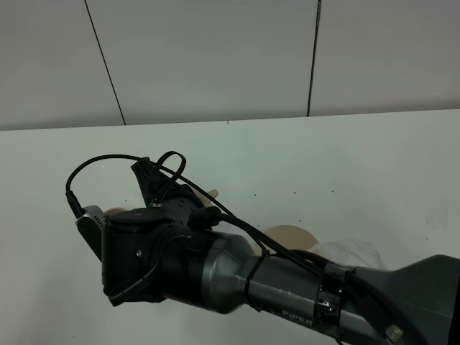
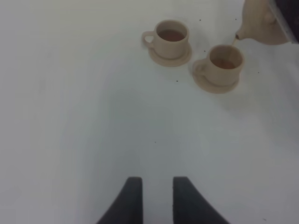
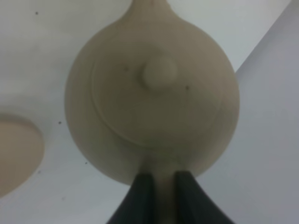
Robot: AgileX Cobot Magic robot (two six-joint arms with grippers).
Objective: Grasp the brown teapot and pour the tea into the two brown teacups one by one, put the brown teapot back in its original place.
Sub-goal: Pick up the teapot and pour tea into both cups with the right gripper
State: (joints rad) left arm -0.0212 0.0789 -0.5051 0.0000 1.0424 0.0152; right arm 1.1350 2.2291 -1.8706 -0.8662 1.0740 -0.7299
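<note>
My right end effector [image 3: 158,186] was clamped on the brown teapot's [image 3: 152,98] handle, which my fingers mostly hid. Teapot hung tilted, spout over the nearer teacup [image 2: 225,63]; farther teacup [image 2: 171,37] held tea. Left end effector [image 2: 156,198] hovered narrowly parted, empty, above the counter [image 2: 84,116]. Overhead, my arm blocked both cups; large saucer [image 1: 291,237] partly showed.

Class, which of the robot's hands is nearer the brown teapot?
The right. The right hand grips the brown teapot by its handle; the left hand hangs well back from both teacups.
</note>
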